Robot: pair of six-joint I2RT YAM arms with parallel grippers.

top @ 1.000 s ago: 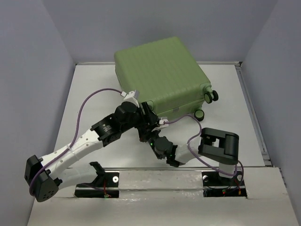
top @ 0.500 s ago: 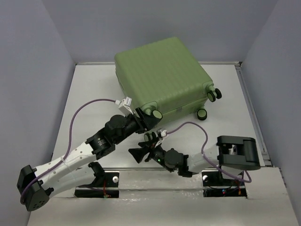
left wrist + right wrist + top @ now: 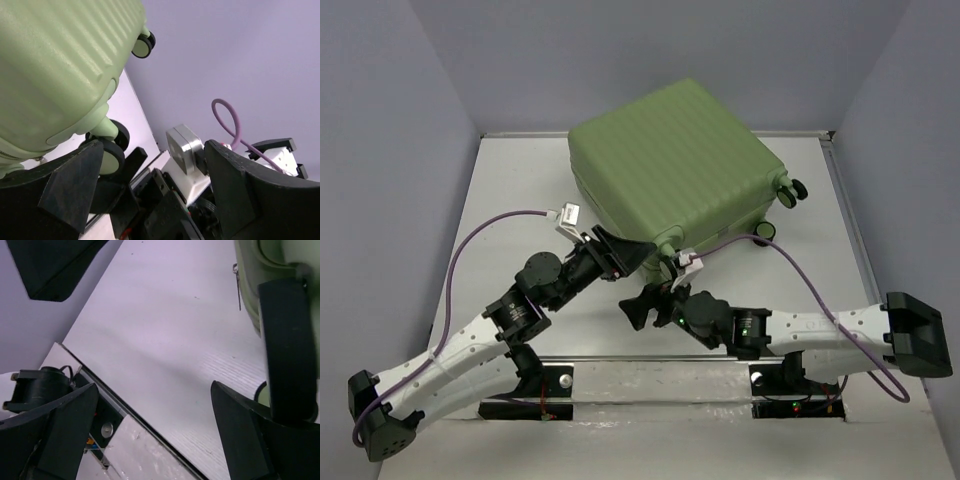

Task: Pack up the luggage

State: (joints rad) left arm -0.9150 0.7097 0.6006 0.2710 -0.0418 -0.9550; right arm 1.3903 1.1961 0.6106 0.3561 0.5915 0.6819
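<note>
The light-green ribbed hard-shell suitcase (image 3: 675, 165) lies closed and flat on the desk (image 3: 510, 200), toward its far edge and turned at an angle, with its right-hand wheels (image 3: 792, 190) pointing at the right edge. The left tool (image 3: 618, 252) is spread wide and holds nothing; it sits right up at the suitcase's near side, where a near wheel (image 3: 116, 145) shows just beside one finger. The right tool (image 3: 645, 303) is also wide and holds nothing, well above the desk just in front of that same side and close to the left tool.
</note>
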